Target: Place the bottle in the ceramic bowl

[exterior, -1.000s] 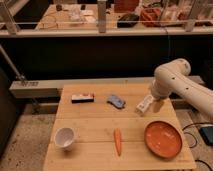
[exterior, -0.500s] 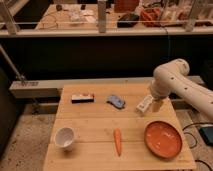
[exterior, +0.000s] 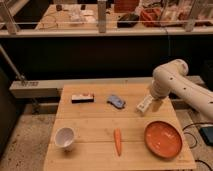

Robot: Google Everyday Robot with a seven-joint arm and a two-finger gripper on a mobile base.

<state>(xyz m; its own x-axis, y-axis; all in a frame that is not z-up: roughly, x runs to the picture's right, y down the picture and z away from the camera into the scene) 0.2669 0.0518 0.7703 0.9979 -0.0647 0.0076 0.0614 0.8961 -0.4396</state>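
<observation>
At the right rear of the table (exterior: 95, 125), my gripper (exterior: 154, 104) is down against the bottle (exterior: 144, 105), and I cannot tell whether it has hold of it. The bottle lies slantwise just behind the orange plate (exterior: 162, 139). Leftward I see the blue lumpy object (exterior: 116, 101), the carrot (exterior: 117, 141) and the flat box (exterior: 82, 98), with the ceramic bowl (exterior: 65, 137) well apart at the front left.

Off-white arm (exterior: 176, 84): smooth fat tubular links, rounded elbow joint. The gripper (exterior: 153, 102) is at its lower end, same pale shade.
</observation>
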